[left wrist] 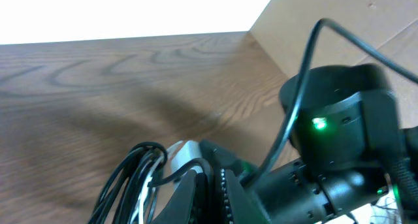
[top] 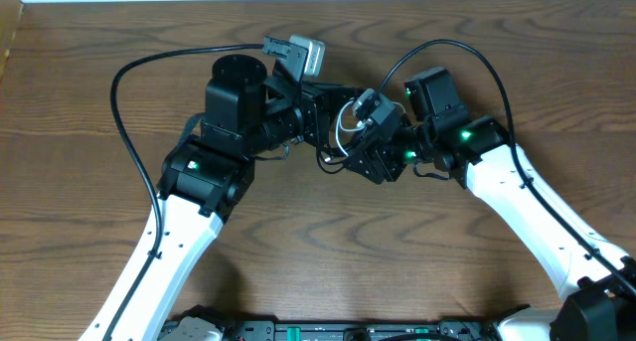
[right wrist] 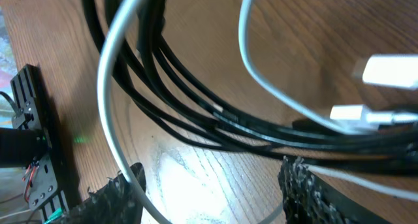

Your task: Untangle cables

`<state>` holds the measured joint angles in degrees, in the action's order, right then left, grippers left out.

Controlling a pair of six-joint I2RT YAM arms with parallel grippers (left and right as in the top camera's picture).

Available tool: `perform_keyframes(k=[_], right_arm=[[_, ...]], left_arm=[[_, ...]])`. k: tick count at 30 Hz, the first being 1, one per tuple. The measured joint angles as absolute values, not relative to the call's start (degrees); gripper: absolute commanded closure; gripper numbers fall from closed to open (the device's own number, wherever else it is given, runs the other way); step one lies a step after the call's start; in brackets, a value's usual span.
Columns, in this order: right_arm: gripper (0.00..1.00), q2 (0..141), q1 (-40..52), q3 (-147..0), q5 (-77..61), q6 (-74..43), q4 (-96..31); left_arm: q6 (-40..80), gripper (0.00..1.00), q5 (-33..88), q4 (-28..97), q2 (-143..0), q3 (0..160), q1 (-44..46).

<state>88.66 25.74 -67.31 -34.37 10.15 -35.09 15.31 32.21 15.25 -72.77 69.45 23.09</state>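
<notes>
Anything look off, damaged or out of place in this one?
Nothing is damaged or spilled. The only untidy thing is the cables. The white cord crosses the bunched black loops, and the bundle sits between the two arms above the middle of the table.

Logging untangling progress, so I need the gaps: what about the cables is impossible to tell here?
Overhead: cables mostly hidden between left gripper and right gripper.
Left wrist: bottom edge cuts off the fingers; hold unconfirmed.
Right wrist: too close, blurred; crossings unclear.
</notes>
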Motion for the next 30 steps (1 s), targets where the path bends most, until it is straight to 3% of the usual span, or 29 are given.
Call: perform_keyframes(k=[5,7,12,21,30], right_arm=[[0.44,88.66,25.74,-66.61,-34.37,10.15,-34.30],[0.55,88.66,25.74,-66.37,-34.37,10.24,-33.89],[0.99,88.66,25.74,-66.24,-34.46,10.79,-33.32],[0.99,88.66,25.71,-66.22,-28.42,6.28,-34.02],[0.99,88.66,21.32,-66.19,-16.71,-1.39,-42.52]], left_arm=[[16.84,0.92,32.95,14.06,-72.75,69.45,23.09],[16.99,0.92,32.95,14.06,-72.75,69.45,23.09],[17.82,0.92,33.15,13.80,-72.75,69.45,23.09],[17.96,0.92,32.03,13.41,-72.75,69.45,23.09],[15.81,0.92,16.73,18.96,-72.75,69.45,22.48]])
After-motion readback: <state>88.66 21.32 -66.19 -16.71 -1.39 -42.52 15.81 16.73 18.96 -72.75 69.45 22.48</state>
